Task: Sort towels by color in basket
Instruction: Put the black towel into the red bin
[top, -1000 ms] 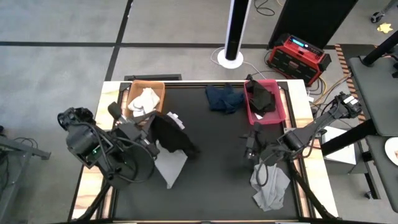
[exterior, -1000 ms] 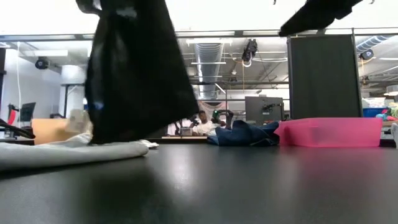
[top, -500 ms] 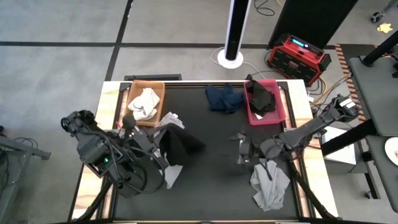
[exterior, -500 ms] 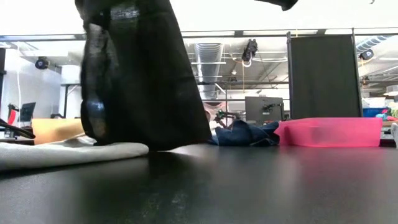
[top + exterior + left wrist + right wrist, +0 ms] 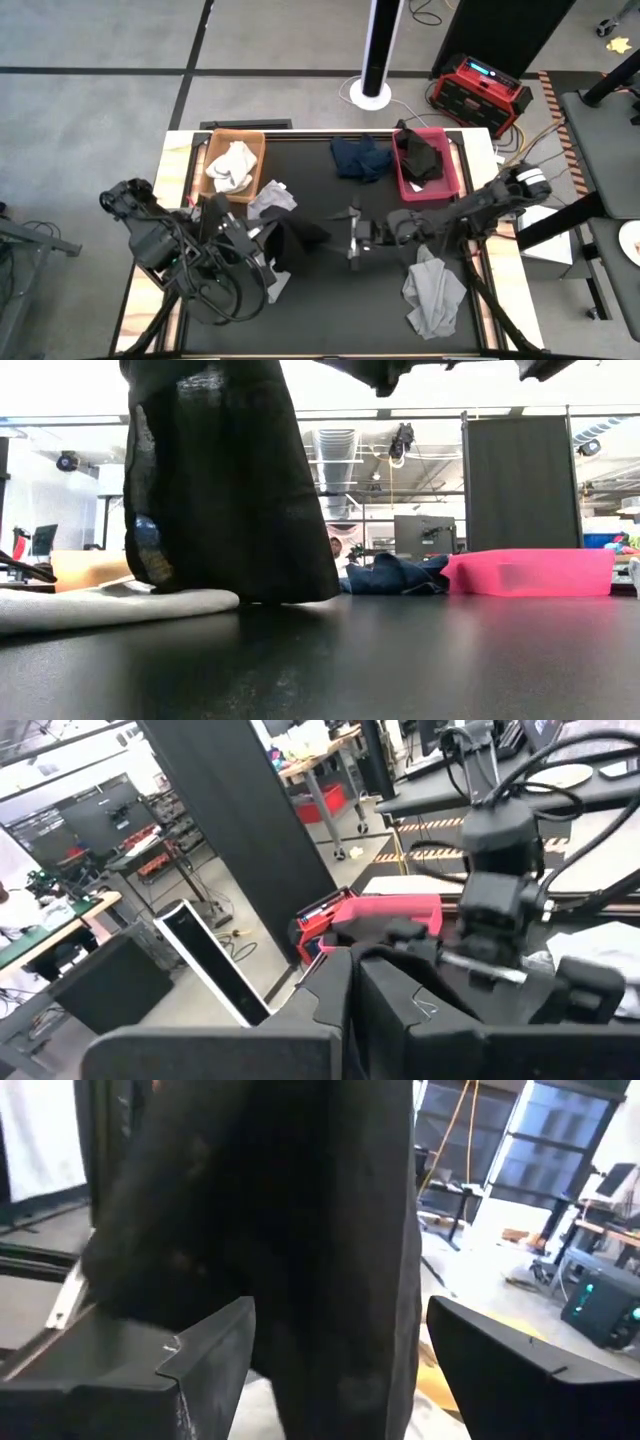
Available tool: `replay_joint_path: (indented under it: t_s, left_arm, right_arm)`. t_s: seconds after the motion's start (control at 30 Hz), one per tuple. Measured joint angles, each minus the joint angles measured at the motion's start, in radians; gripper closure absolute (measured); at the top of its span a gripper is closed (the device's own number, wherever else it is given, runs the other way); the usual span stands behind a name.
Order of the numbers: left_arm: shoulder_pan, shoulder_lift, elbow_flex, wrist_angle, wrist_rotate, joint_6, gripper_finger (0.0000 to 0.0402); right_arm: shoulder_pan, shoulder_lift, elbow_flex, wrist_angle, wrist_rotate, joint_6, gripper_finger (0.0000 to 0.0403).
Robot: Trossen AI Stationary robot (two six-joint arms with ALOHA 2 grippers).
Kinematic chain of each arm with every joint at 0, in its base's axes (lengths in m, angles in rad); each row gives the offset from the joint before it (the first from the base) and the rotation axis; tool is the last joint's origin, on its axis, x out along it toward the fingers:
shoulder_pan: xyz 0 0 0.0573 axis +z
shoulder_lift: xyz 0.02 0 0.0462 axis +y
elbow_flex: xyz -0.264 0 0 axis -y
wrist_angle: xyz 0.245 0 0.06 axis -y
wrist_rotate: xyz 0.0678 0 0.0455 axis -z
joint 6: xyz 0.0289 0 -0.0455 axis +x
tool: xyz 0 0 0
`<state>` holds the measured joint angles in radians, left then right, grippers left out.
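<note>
Grey cloth lies nearest: a crumpled light grey towel [image 5: 433, 298] at about five o'clock on the black table [image 5: 350, 310], and a second pale grey towel [image 5: 110, 605] spread at about eight o'clock under the left arm. Above that one, the left gripper [image 5: 268, 243] holds its fingers clamped together on a hanging black towel [image 5: 225, 490], lifted so it drapes free of the pile, its lower edge close to the tabletop. Toward the centre, the right gripper [image 5: 352, 237] reaches in with fingers [image 5: 170, 1370] spread wide; its wrist view shows the black cloth hanging just ahead of the gap, probably a hand-over. Farther back, a navy blue towel [image 5: 361, 157] lies loose at twelve o'clock, a pink plastic basket [image 5: 447, 186] at one o'clock holds another black towel [image 5: 421, 157], and an orange-brown basket [image 5: 256, 145] at eleven o'clock holds a white towel [image 5: 231, 164].

Compared with a second ago, the right gripper has travelled from near four o'clock to the centre and opened, while the black towel has shifted toward it.
</note>
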<state>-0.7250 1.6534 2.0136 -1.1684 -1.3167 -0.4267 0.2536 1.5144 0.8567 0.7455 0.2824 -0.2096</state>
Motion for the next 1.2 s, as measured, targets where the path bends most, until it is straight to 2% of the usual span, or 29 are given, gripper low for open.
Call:
replay_joint_path:
  t_s: [0.23, 0.37, 0.47, 0.53, 0.6, 0.63, 0.73, 1.0, 1.1, 1.2]
  left_arm:
    - [-0.004, 0.026, 0.0, 0.022, 0.001, 0.0, 0.0401]
    - [-0.013, 0.03, 0.0, 0.025, 0.001, 0.0, 0.0401]
    - [-0.025, 0.03, 0.0, 0.025, -0.001, -0.006, 0.0402]
    - [-0.028, 0.029, 0.0, 0.018, 0.01, -0.04, 0.04]
    - [-0.03, 0.026, 0.0, -0.002, 0.1, -0.054, 0.0391]
    - [-0.03, 0.024, 0.0, -0.013, 0.143, -0.062, 0.0382]
    - [-0.031, 0.024, 0.0, -0.064, 0.202, -0.12, 0.0344]
    - [-0.031, 0.029, 0.0, -0.246, 0.227, -0.288, 0.0196]
    - [-0.031, 0.029, -0.001, -0.282, 0.309, -0.301, 0.0154]
    - [-0.031, 0.029, -0.02, -0.317, 0.399, -0.335, 0.0131]
  right_arm:
    - [-0.043, 0.138, 0.119, -0.026, -0.001, 0.011, 0.0116]
    - [-0.064, 0.178, 0.164, -0.087, 0.003, 0.029, 0.0145]
    - [-0.066, 0.19, 0.176, -0.112, 0.005, 0.008, 0.0206]
    - [-0.065, 0.185, 0.179, -0.138, 0.005, -0.011, 0.0272]
    - [-0.064, 0.164, 0.184, -0.19, 0.002, -0.031, 0.0348]
    - [-0.064, 0.154, 0.184, -0.208, 0.003, -0.047, 0.037]
    - [-0.065, 0.1, 0.182, -0.263, 0.006, -0.06, 0.0388]
    - [-0.064, -0.057, 0.182, -0.425, 0.01, -0.109, 0.0394]
    - [-0.064, -0.121, 0.182, -0.456, 0.062, -0.15, 0.0394]
    - [-0.062, -0.191, 0.178, -0.463, 0.133, -0.206, 0.0394]
